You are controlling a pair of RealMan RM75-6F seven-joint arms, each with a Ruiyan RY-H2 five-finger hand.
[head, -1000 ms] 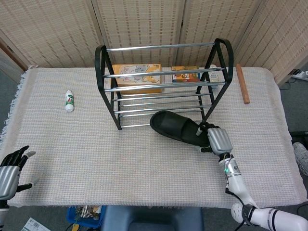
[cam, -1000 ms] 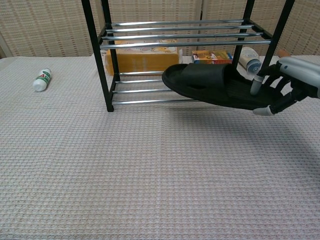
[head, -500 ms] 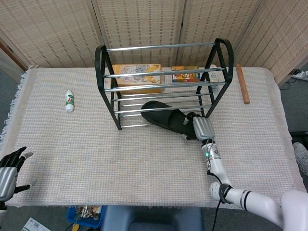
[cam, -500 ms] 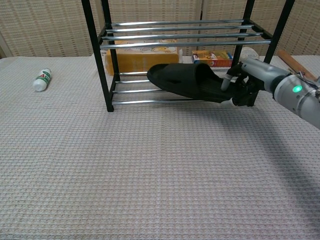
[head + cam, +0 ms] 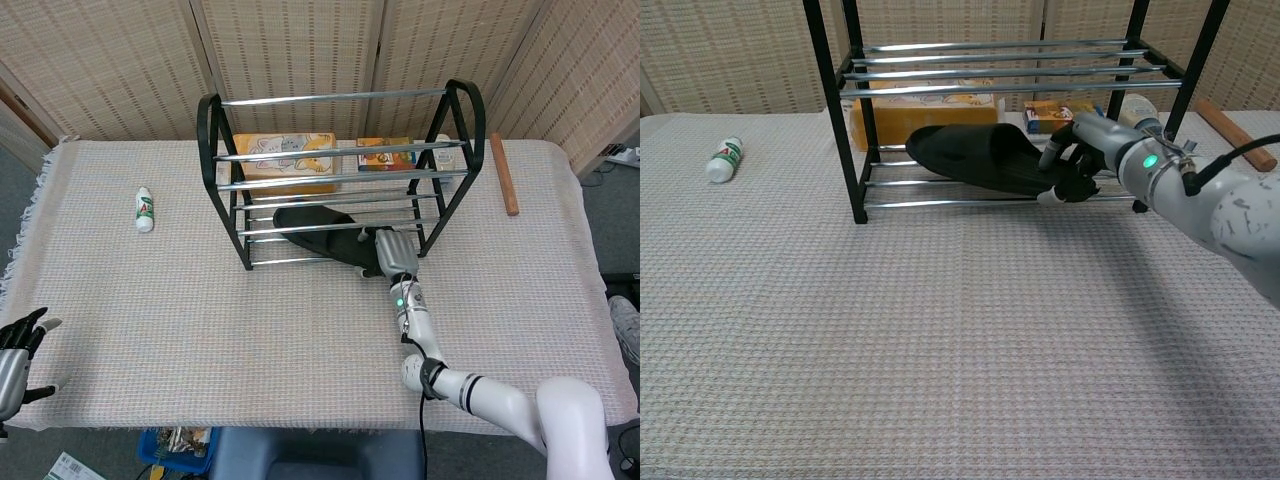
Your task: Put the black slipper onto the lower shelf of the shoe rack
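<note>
Nearest, at the table's front-left edge: left hand [image 5: 14, 352], fingers apart, holding nothing, seen only from the head camera. Underneath everything, a pale waffle-weave tablecloth [image 5: 940, 340]. Further in, right hand [image 5: 1077, 165] wrapped around the heel end of the black rubber slipper [image 5: 975, 158], fingers curled over its back edge. Slipper lying along the chrome bars of the lower shelf [image 5: 300, 243] of the black-framed metal shoe rack [image 5: 212, 140], toe pointing toward the rack's left side, heel near the front right post; cannot tell whether the sole rests fully on the bars. Off to the left, well apart, a small white bottle with green label [image 5: 145, 209] lying on its side. Behind the rack, a yellow box [image 5: 925, 118] and a smaller orange box [image 5: 1060, 112]. Far right, a brown wooden stick [image 5: 504, 173] on the cloth.
</note>
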